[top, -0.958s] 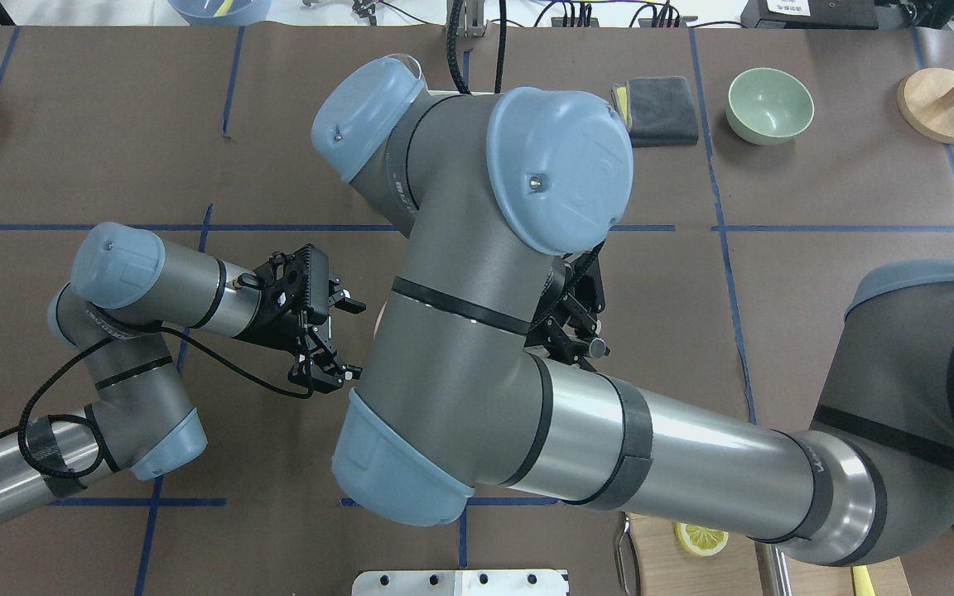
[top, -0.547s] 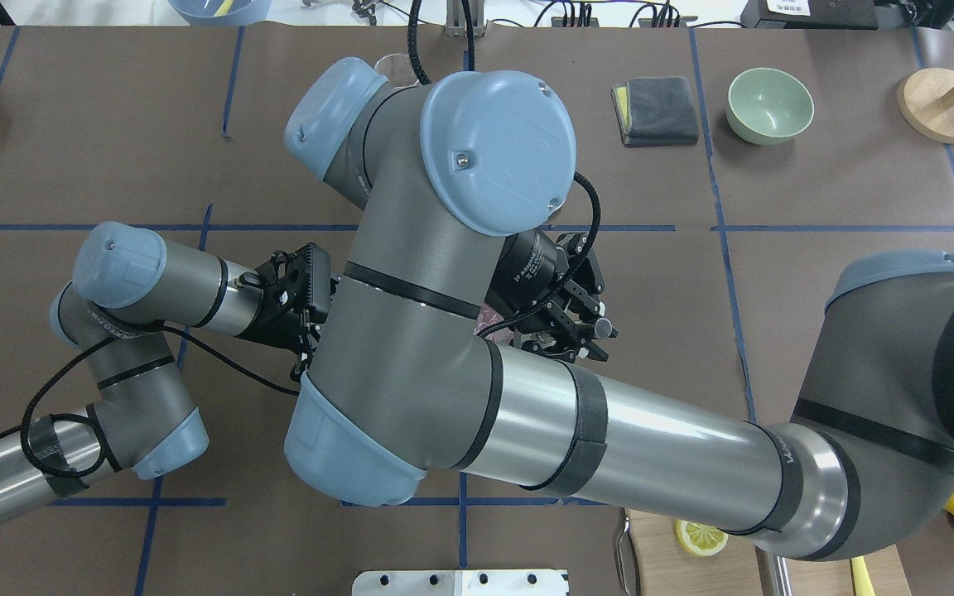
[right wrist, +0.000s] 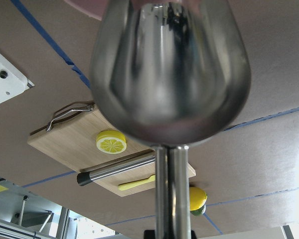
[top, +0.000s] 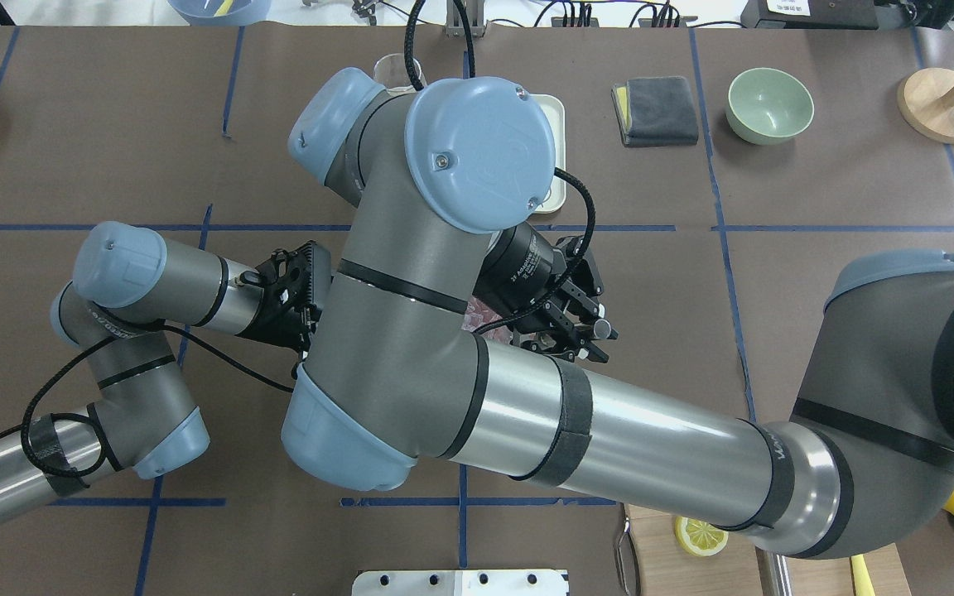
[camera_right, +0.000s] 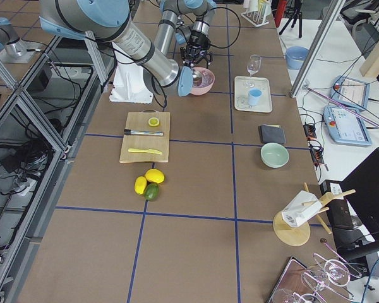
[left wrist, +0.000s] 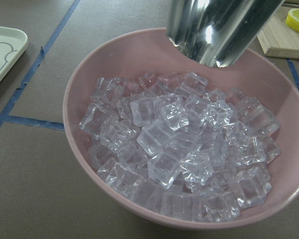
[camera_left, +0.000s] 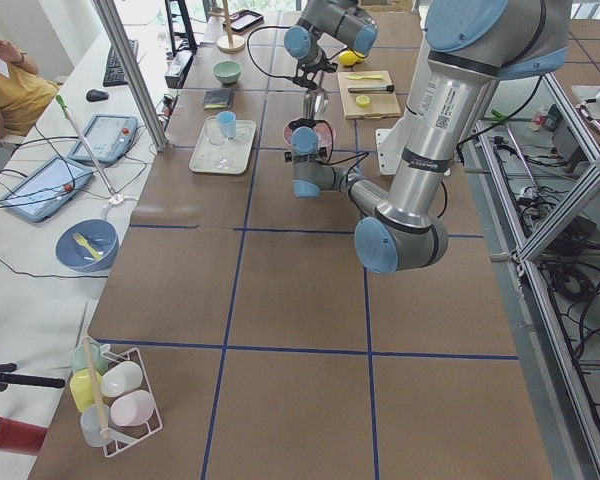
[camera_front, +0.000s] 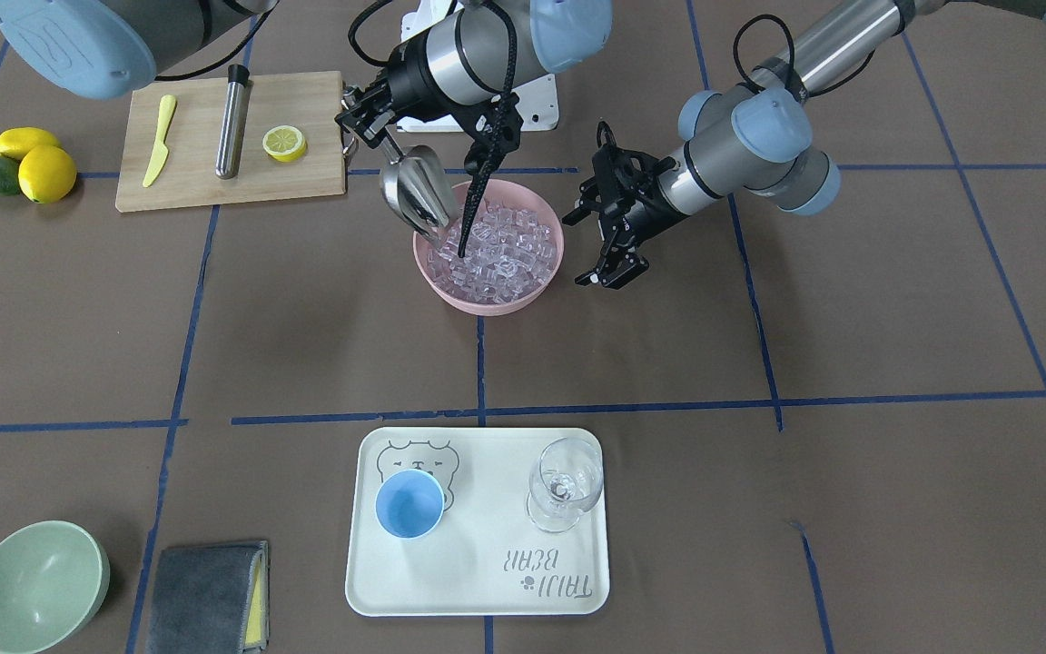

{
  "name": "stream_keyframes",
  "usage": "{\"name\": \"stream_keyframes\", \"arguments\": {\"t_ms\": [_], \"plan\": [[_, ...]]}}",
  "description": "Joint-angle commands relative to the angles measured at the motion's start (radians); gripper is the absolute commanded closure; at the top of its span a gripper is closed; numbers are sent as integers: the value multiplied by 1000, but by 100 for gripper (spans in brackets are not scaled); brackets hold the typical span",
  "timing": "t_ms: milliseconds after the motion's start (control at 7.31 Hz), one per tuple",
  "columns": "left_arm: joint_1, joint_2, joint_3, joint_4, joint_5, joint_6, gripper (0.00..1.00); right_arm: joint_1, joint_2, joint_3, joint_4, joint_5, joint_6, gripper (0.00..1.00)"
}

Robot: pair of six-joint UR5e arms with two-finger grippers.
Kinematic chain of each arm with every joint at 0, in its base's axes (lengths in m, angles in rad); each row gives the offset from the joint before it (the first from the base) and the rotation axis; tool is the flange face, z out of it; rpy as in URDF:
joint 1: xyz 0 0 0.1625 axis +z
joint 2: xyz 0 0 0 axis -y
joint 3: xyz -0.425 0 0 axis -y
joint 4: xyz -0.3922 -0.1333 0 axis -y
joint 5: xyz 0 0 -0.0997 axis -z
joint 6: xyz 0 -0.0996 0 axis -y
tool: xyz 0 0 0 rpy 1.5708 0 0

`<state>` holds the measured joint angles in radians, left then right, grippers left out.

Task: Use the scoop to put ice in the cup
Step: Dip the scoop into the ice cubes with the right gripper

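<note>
My right gripper (camera_front: 362, 125) is shut on the thin handle of the steel scoop (camera_front: 414, 189). The scoop tilts down, its mouth at the near rim of the pink bowl (camera_front: 450, 295), just above the ice (camera_front: 496, 247). The left wrist view shows the scoop (left wrist: 219, 30) hanging over the heap of clear ice cubes (left wrist: 179, 149). The right wrist view shows the scoop's hollow inside. My left gripper (camera_front: 588, 247) is open and empty, close beside the bowl on its other side. The light-blue cup (camera_front: 409, 504) stands empty on the white tray (camera_front: 487, 536).
A clear wine glass (camera_front: 565, 484) stands on the tray beside the cup. A cutting board (camera_front: 305, 186) holds a lemon half (camera_front: 284, 142), a yellow knife (camera_front: 158, 136) and a steel cylinder (camera_front: 232, 132). A green bowl (camera_front: 33, 586) and a grey cloth (camera_front: 205, 595) sit at the far corner.
My right arm has swung to the left in the overhead view, and its elbow now covers my left gripper. The right gripper has barely moved; the left arm has stayed still.
</note>
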<state>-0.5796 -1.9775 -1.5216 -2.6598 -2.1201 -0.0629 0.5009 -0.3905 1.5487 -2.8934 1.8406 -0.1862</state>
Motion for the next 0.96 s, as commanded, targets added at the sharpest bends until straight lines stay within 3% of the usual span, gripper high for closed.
{"name": "stream_keyframes", "arguments": {"t_ms": [0,821], "plan": [[0,0,-2,-2,0,0,0,1,-1,-31,40,35,13,100],[1,0,-2,-2,0,0,0,-15,-5,-94,147,49,40,100]]}}
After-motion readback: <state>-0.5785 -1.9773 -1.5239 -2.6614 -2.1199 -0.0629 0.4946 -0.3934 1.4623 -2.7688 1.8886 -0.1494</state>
